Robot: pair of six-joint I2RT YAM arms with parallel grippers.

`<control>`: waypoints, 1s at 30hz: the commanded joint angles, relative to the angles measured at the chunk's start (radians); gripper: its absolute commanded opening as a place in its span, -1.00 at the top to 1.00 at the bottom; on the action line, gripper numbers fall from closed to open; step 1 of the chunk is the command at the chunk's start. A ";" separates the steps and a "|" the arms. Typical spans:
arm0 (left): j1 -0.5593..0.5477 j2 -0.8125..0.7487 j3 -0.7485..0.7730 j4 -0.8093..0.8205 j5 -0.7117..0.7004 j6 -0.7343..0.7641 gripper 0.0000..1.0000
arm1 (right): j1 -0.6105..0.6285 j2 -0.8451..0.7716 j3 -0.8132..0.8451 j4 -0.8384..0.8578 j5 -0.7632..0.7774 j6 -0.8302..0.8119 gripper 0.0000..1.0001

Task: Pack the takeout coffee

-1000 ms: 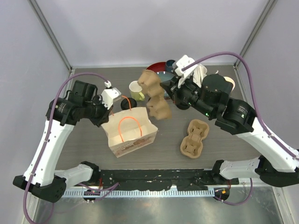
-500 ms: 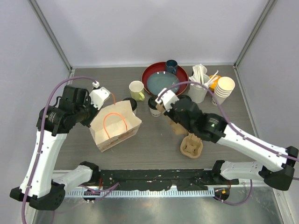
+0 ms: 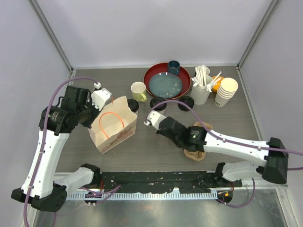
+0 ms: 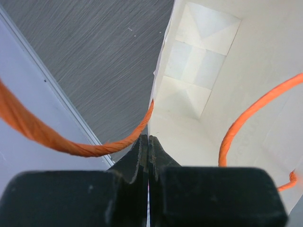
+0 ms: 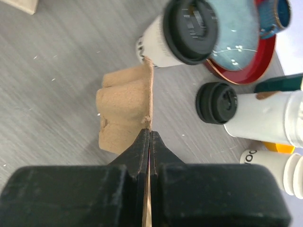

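Carrier pinched in right claw, bag open

Heads up: from above, your right arm covers most of the cup carrier, the bag hides half a black lid, and the right wrist view clips the lidded cup up top.

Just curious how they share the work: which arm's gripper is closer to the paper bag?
Left. The left gripper is pinched shut on the paper bag at its rim, touching it. The right gripper is off to the bag's right, apart from it, clamped on a cardboard cup carrier.
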 commanded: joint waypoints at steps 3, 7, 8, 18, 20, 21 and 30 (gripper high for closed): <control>0.005 -0.002 0.023 -0.133 0.006 -0.014 1.00 | 0.122 0.126 -0.028 0.139 0.073 -0.015 0.98; 0.005 -0.005 0.020 -0.135 0.006 -0.008 1.00 | 0.179 0.177 -0.036 0.173 0.001 -0.061 0.98; 0.005 -0.008 0.020 -0.135 0.006 -0.008 1.00 | 0.185 0.183 -0.040 0.178 -0.003 -0.070 0.98; 0.005 -0.017 0.015 -0.135 0.006 0.006 1.00 | 0.260 0.190 -0.097 0.193 -0.079 -0.124 0.98; 0.005 -0.018 0.014 -0.135 0.006 0.006 1.00 | 0.301 0.185 -0.096 0.157 -0.066 -0.087 0.98; 0.005 -0.018 0.014 -0.135 0.007 0.010 1.00 | 0.314 0.183 -0.096 0.141 -0.063 -0.073 0.96; 0.007 -0.015 0.018 -0.133 0.019 0.012 1.00 | 0.412 0.170 -0.057 -0.017 0.002 0.180 0.09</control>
